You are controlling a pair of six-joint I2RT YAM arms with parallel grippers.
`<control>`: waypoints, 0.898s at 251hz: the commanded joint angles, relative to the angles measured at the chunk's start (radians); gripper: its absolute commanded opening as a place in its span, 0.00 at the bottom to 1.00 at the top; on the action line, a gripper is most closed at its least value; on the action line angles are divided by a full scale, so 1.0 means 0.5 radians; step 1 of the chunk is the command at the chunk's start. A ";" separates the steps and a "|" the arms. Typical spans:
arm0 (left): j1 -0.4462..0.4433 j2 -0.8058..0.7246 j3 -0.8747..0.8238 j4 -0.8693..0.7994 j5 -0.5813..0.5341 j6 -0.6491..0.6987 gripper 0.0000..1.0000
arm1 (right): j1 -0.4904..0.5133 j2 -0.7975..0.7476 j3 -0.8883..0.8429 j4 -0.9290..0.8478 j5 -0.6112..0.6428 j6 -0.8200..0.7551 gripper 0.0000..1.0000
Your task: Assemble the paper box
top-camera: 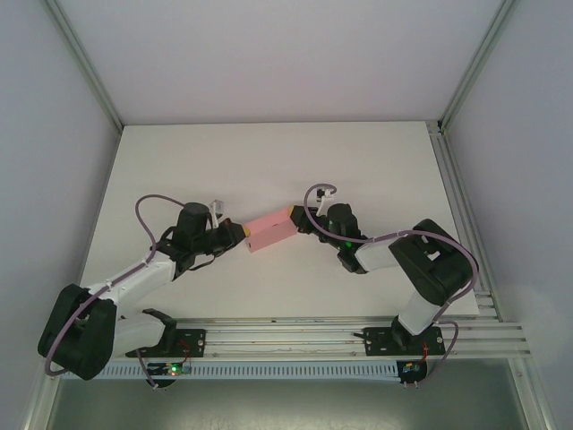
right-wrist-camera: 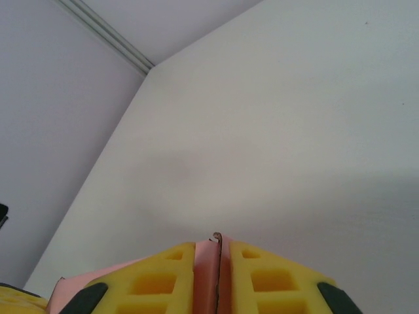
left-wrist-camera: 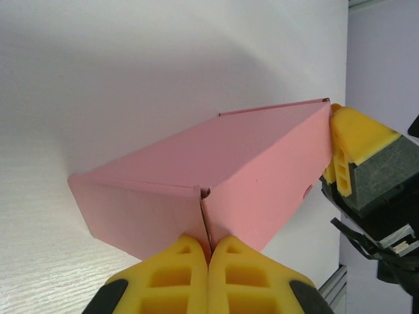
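The paper box (top-camera: pixel 271 230) is a small pink card box held above the white table between the two arms. My left gripper (top-camera: pixel 242 231) is shut on its left end; in the left wrist view the yellow fingers (left-wrist-camera: pixel 171 280) pinch the box (left-wrist-camera: pixel 216 167) at a corner seam. My right gripper (top-camera: pixel 295 215) is shut on the right end. In the right wrist view a thin pink card edge of the paper box (right-wrist-camera: pixel 208 265) stands clamped between the yellow pads (right-wrist-camera: pixel 265 278). The right gripper's yellow finger (left-wrist-camera: pixel 353 140) also shows at the box's far end in the left wrist view.
The white table (top-camera: pixel 269 161) stretches behind the box toward the back wall. An aluminium rail (top-camera: pixel 340 336) runs along the near edge by the arm bases. A frame post (top-camera: pixel 461 215) lines the table's right side.
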 commanded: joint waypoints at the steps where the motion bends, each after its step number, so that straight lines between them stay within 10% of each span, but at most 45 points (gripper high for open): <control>1: 0.010 0.052 0.026 -0.647 -0.261 0.230 0.22 | 0.048 0.036 0.062 -1.033 -0.164 -0.201 0.06; 18: 0.012 0.012 0.145 -0.700 -0.262 0.287 0.42 | 0.058 -0.051 0.245 -1.255 -0.166 -0.297 0.30; 65: 0.012 -0.012 0.503 -0.792 -0.326 0.419 1.00 | 0.054 -0.155 0.732 -1.674 -0.187 -0.501 0.57; 86: 0.012 -0.022 0.676 -0.937 -0.412 0.504 1.00 | 0.036 -0.174 0.911 -1.718 -0.293 -0.672 0.63; 104: 0.012 -0.059 0.816 -1.099 -0.585 0.570 1.00 | 0.026 -0.183 1.079 -1.808 -0.368 -0.907 0.98; 167: 0.027 -0.264 0.951 -1.656 -1.615 0.596 1.00 | 0.162 -0.350 0.982 -1.855 -0.861 -2.732 0.98; 225: 0.040 -0.338 0.828 -1.835 -1.797 0.473 1.00 | 0.228 0.107 1.662 -3.039 -0.864 -3.756 0.98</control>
